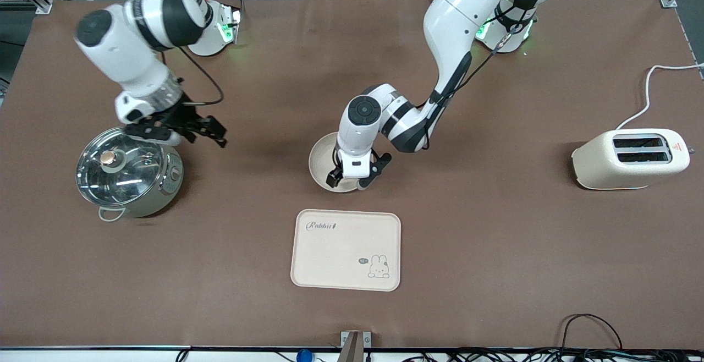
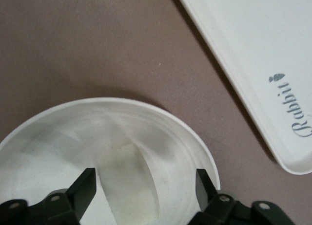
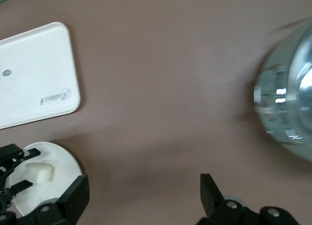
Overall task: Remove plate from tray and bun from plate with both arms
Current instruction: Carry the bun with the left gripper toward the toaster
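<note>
The round cream plate (image 1: 320, 158) sits on the table at mid-table, farther from the front camera than the tray. The bun (image 2: 129, 186) lies in the plate; it also shows in the right wrist view (image 3: 39, 172) and is hidden under the gripper in the front view. My left gripper (image 1: 352, 180) is low over the plate, open, with its fingers on either side of the bun and not touching it (image 2: 146, 178). My right gripper (image 1: 206, 133) is open and empty, over the table beside the steel pot (image 1: 129, 172).
A rectangular cream tray (image 1: 346, 249) with a rabbit drawing lies nearer the front camera than the plate. The lidded steel pot stands toward the right arm's end. A cream toaster (image 1: 630, 158) with a white cable stands toward the left arm's end.
</note>
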{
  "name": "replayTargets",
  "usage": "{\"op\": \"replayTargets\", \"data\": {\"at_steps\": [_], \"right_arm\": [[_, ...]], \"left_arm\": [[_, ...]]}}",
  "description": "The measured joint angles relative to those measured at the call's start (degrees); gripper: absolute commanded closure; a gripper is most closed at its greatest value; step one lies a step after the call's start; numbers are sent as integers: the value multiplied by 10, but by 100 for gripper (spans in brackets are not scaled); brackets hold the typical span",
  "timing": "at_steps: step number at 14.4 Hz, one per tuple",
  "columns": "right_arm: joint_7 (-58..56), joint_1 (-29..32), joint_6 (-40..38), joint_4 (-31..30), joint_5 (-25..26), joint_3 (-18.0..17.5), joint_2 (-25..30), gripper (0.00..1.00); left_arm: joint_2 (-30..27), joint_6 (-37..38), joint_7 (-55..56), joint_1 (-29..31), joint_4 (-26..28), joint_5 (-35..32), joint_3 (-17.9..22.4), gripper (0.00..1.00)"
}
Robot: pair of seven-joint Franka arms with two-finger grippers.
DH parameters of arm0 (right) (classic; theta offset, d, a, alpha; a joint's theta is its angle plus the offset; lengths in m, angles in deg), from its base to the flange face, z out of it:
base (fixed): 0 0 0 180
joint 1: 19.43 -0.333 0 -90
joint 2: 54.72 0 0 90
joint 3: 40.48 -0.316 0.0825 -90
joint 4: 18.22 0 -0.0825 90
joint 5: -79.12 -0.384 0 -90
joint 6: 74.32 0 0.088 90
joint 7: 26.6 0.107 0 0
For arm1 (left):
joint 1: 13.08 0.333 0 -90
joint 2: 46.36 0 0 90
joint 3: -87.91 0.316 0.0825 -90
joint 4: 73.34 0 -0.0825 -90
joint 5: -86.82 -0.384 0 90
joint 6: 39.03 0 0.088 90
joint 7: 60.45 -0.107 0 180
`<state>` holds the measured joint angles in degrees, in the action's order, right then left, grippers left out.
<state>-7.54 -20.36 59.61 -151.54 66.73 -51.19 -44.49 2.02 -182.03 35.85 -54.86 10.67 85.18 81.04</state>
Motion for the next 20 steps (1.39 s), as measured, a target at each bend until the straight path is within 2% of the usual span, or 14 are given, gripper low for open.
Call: {"op": "replayTargets", "data": {"at_steps": [3,4,6,10,13,16,18,20], "right_arm": [[-76,12,-82,46,0,60,16,0],[-89,17,-113,73,0,70,16,0],[-97,34,-178,131,3,76,14,0],[-101,48,-277,219,30,76,3,0],[-101,54,-350,263,53,76,-2,0],[-101,57,-401,306,73,76,-3,0],[-101,57,-411,313,79,73,-3,0],[-101,57,-417,315,87,72,-3,0]], "left_arm": [[0,0,3,-7,0,0,0,59],[1,0,3,-10,0,0,0,66],[1,2,3,-16,-1,0,0,70],[-10,76,3,-15,-28,0,6,72],[-56,145,4,5,-53,0,33,72],[-97,202,-22,79,-49,-5,55,72],[-97,207,-66,141,-30,-15,56,70],[-93,207,-99,190,6,-53,56,70]]}}
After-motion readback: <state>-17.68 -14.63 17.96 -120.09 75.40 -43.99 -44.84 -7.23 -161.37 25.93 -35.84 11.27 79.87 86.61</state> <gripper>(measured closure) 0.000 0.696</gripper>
